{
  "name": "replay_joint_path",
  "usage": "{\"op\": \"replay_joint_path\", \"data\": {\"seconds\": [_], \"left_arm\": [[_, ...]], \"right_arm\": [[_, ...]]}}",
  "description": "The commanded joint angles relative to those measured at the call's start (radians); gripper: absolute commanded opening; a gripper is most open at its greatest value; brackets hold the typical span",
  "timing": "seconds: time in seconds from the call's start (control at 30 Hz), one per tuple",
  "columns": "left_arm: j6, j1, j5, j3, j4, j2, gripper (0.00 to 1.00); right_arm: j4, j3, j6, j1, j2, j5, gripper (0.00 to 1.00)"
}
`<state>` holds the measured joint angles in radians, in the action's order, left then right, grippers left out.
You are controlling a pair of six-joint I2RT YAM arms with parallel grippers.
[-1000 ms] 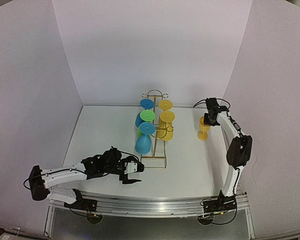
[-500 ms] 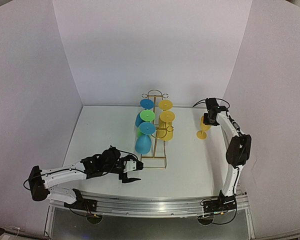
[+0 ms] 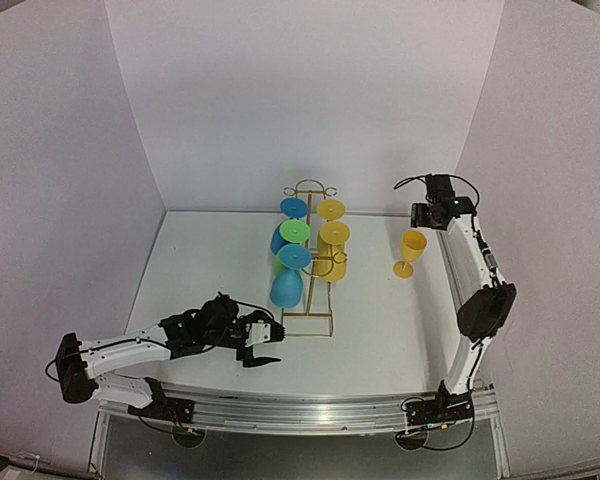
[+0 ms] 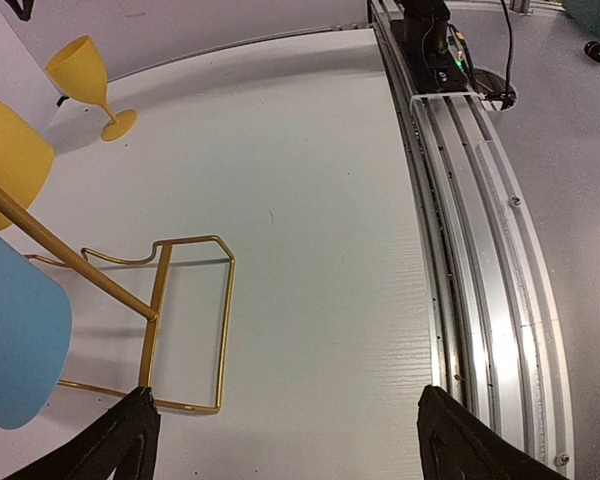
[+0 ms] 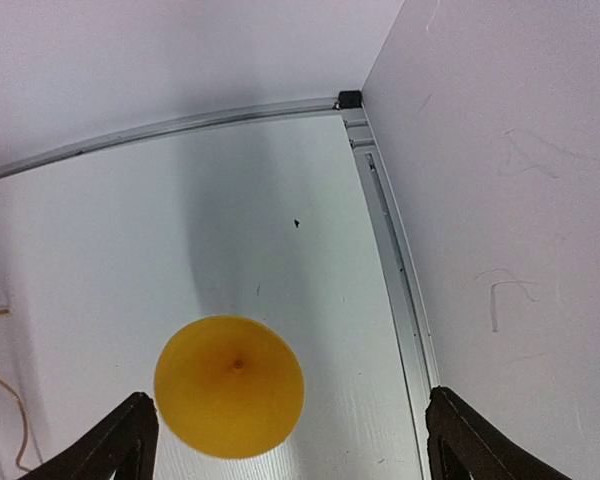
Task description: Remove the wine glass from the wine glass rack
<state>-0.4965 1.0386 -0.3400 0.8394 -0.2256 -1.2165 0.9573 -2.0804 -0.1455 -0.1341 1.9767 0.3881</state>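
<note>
My right gripper (image 5: 290, 425) hangs wide open and empty above the yellow wine glass (image 3: 411, 250), which stands upright on the table (image 3: 380, 330) at three o'clock from the wine glass rack (image 4: 158, 300). The set-down looks done. My right gripper is already up, clear of the glass's rim. My left gripper (image 4: 285, 430) is open and empty.

One wine glass rack (image 3: 309, 300) is counted at the centre of the frame. Five glasses are hung on it: two blue glasses (image 3: 287, 288), one green glass (image 3: 295, 232) and two yellow glasses (image 3: 333, 262). One further yellow wine glass (image 3: 410, 252) is counted right of centre on the tabletop (image 3: 210, 270).
</note>
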Motion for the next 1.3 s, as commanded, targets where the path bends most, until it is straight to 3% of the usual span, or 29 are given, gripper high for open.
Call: {"op": "replay_joint_path", "data": {"seconds": [0.0, 0.13, 0.2, 0.37, 0.47, 0.6, 0.77, 1.1, 1.27], "left_arm": [[0.014, -0.006, -0.021, -0.008, 0.038, 0.037, 0.88], [0.007, -0.006, -0.029, -0.006, 0.04, 0.035, 0.88], [-0.001, -0.005, -0.039, -0.008, 0.045, 0.034, 0.88], [-0.014, -0.005, -0.059, -0.013, 0.057, 0.036, 0.87], [-0.019, -0.004, -0.064, -0.016, 0.058, 0.041, 0.87], [-0.02, -0.005, -0.066, -0.017, 0.054, 0.046, 0.87], [-0.023, -0.005, -0.07, -0.016, 0.053, 0.045, 0.87], [-0.027, -0.005, -0.064, -0.016, 0.058, 0.044, 0.87], [-0.028, -0.005, -0.057, -0.016, 0.054, 0.044, 0.87]], "right_arm": [[0.129, -0.059, -0.041, 0.0, -0.15, -0.298, 0.83], [0.114, -0.015, -0.206, -0.002, -0.208, -0.782, 0.7], [0.05, 0.031, -0.315, -0.033, -0.231, -0.95, 0.69], [-0.115, 0.125, -0.468, -0.147, -0.264, -1.029, 0.8], [-0.127, 0.128, -0.496, -0.195, -0.239, -1.036, 0.8], [-0.146, 0.137, -0.521, -0.218, -0.212, -1.049, 0.65], [-0.172, 0.128, -0.549, -0.234, -0.179, -1.088, 0.54], [-0.181, 0.122, -0.567, -0.234, -0.143, -1.12, 0.39], [-0.183, 0.132, -0.577, -0.235, -0.145, -1.152, 0.38]]}}
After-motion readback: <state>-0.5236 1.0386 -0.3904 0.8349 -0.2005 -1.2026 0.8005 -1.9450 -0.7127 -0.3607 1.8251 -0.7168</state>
